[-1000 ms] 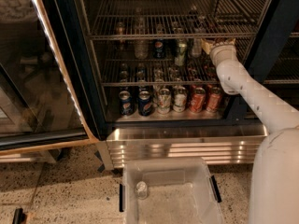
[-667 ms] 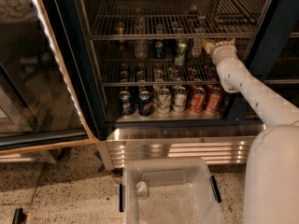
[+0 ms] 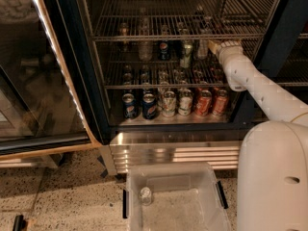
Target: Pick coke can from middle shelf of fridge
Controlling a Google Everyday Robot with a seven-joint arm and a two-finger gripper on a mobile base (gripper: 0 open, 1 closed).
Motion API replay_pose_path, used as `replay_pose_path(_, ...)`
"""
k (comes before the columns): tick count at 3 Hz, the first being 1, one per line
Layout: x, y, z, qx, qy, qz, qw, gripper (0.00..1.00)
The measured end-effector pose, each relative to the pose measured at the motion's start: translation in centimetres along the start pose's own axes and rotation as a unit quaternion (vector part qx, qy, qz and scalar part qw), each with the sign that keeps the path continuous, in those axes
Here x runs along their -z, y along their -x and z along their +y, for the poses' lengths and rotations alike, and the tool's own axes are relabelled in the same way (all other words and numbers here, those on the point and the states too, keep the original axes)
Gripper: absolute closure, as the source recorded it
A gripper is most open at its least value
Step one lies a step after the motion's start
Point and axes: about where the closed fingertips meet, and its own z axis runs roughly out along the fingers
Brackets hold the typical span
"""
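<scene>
view: camera view, looking down into the open cooler from the front
fridge (image 3: 79, 57): black-framed, with the glass door (image 3: 33, 81) swung open at left and a ribbed steel base (image 3: 173, 150) along the bottom
arm (image 3: 255, 85): white, rising from the robot body (image 3: 274, 177) at lower right and slanting up and left into the fridge
hand (image 3: 215, 46): at the arm's tip, inside the fridge on its right side, above the middle shelf (image 3: 159, 86) and just under the front rail of the upper shelf (image 3: 168, 35)
hand state: cannot tell whether released or clenched
middle shelf load: toward the back, a clear bottle (image 3: 145, 49), a Pepsi bottle (image 3: 164, 51) and a green bottle (image 3: 186, 54), the last one near the hand; below the shelf, seen through its wires, several dim cans in shadow
coke can: cannot be picked out; cans on the right part of the middle shelf by the hand too dark to tell apart
bottom row: two blue Pepsi cans (image 3: 139, 105) at left, two pale cans (image 3: 176, 103) in the middle, two orange-red cans (image 3: 211, 102) at right, all upright below the middle shelf
clear bin (image 3: 173, 170): on the floor (image 3: 57, 196) just in front of the steel base, with a small clear cup (image 3: 145, 195) inside near its left wall
floor: speckled stone
</scene>
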Motion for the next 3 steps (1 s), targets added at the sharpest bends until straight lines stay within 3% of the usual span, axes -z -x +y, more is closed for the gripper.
replay_pose_path(3, -1.8, -2.3, -0.8, -0.026, -0.005, 0.035, 0.9990, 0.40)
